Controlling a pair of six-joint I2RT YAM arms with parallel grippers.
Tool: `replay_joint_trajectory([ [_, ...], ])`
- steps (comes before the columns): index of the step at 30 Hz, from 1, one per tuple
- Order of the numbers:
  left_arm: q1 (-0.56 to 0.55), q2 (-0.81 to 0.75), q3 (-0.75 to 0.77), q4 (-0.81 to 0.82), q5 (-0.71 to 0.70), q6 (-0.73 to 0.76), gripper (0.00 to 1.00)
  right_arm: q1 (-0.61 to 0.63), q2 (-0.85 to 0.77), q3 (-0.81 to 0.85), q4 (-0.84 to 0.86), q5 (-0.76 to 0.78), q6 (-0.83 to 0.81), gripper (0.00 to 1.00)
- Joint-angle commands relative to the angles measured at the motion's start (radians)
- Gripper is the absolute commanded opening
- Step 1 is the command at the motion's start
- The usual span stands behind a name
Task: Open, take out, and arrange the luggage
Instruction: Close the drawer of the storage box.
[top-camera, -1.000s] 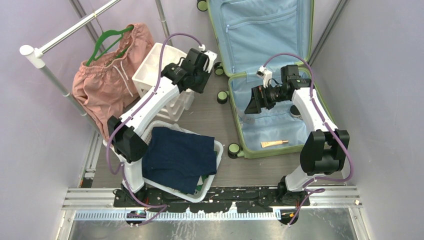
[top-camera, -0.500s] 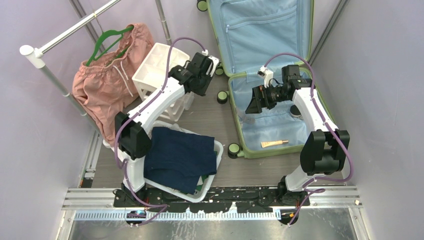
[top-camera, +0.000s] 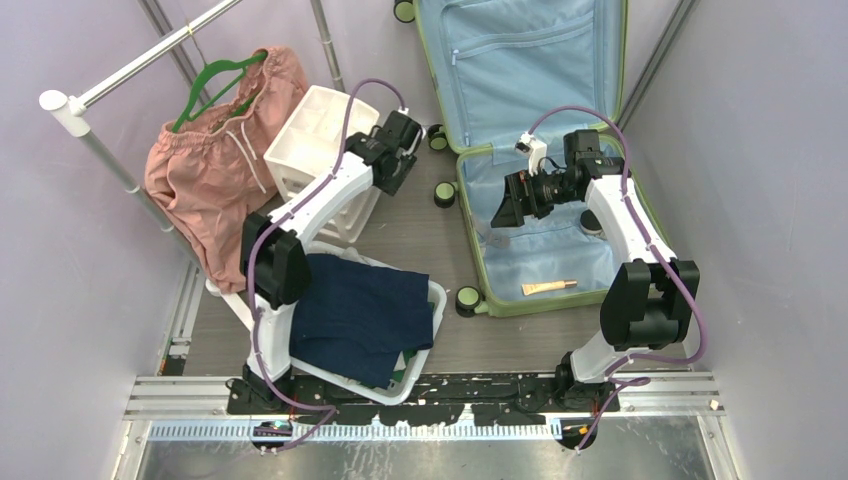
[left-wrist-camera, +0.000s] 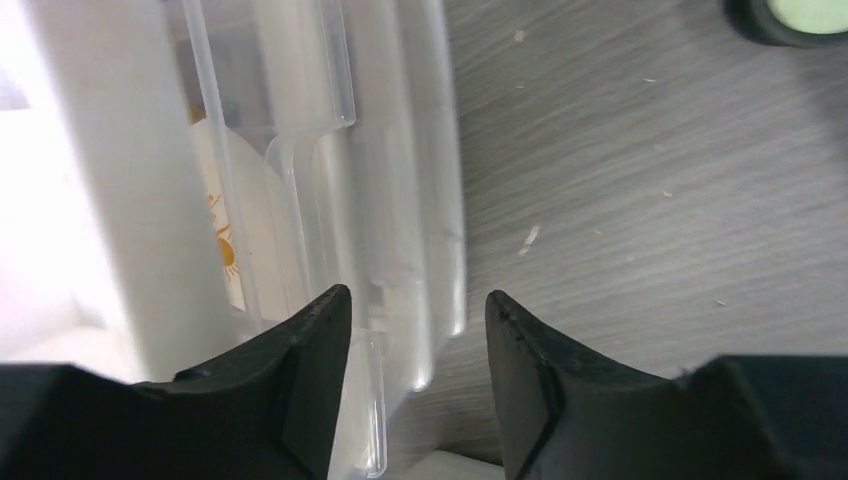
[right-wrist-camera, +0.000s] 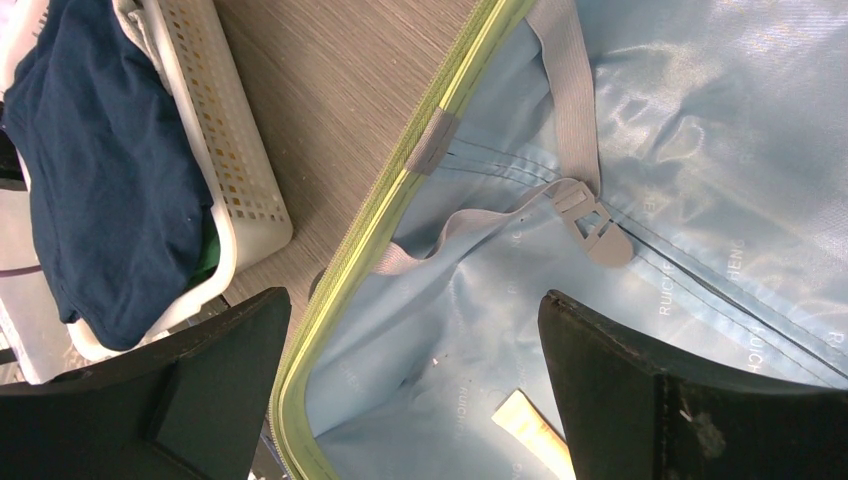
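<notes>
Grey wood-grain bench (top-camera: 410, 225) is laid out between pale lilac walls. Nearest the arm bases, down and to the left of the right claw (top-camera: 503, 213), a white perforated basket (top-camera: 437, 300) is seen, filled by a folded navy garment (top-camera: 360, 310). Just below that claw, a small cream tube (top-camera: 549, 287) is left on the blue lining of the luggage (top-camera: 540, 255), whose lower shell is spread flat directly under the claw. The right claw is opened to its widest and nothing is held in it. It hangs above the lining, and a grey strap with its buckle (right-wrist-camera: 590, 225) is framed between its fingers in the wrist view.

Level with it and to its left, the left claw (left-wrist-camera: 415, 360) is moving at the front of the white drawer unit (top-camera: 315, 130). Its fingers are set roughly half apart, the clear lip of a drawer is seen between them, and nothing is gripped. Further left of this claw, pink shorts (top-camera: 215, 160) are hung from a green hanger (top-camera: 215, 85) on a metal rail (top-camera: 140, 65). Beyond both claws, the luggage lid is propped up against the back wall, its zip pocket closed.

Opening is done. Most of the unpacking is judged done too, since only the tube and a round dark-lidded jar are seen inside the lower shell. Their removal and placing are judged to be left, perhaps into the drawer being worked. Whether the zip pocket holds anything cannot be told.
</notes>
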Motion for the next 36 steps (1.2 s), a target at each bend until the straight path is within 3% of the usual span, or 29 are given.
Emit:
replay_joint_trajectory([
  [1, 0.052, 0.011, 0.077, 0.005, -0.080, 0.047, 0.55, -0.004, -0.013, 0.038, 0.002, -0.004, -0.017, 1.00],
  [5, 0.060, 0.022, 0.153, -0.055, -0.023, 0.018, 0.59, -0.004, -0.017, 0.041, -0.004, -0.001, -0.024, 1.00],
  [10, 0.058, -0.017, 0.347, -0.210, 0.358, -0.174, 0.66, -0.004, -0.033, 0.051, -0.042, 0.017, -0.059, 1.00],
  [14, 0.058, -0.135, 0.328, -0.100, 0.618, -0.439, 0.72, -0.004, -0.024, 0.084, -0.125, 0.042, -0.090, 1.00],
  [15, 0.060, -0.155, 0.338, -0.072, 0.638, -0.520, 0.93, -0.004, -0.022, 0.093, -0.146, 0.049, -0.097, 1.00],
  [17, 0.059, -0.182, 0.379, -0.048, 0.663, -0.675, 0.99, -0.033, -0.023, 0.104, -0.183, 0.059, -0.104, 1.00],
  [24, 0.057, -0.288, 0.447, 0.089, 0.662, -1.117, 1.00, -0.053, -0.108, 0.064, -0.167, 0.066, -0.094, 1.00],
  [27, 0.043, -0.316, 0.518, 0.040, 0.634, -1.193, 1.00, -0.071, -0.139, 0.036, -0.143, 0.053, -0.081, 1.00],
  [30, 0.020, -0.365, 0.491, 0.034, 0.612, -1.245, 1.00, -0.084, -0.162, -0.004, -0.112, 0.041, -0.064, 1.00],
  [36, -0.003, -0.416, 0.473, 0.024, 0.589, -1.241, 1.00, -0.092, -0.181, -0.027, -0.109, 0.060, -0.061, 1.00],
])
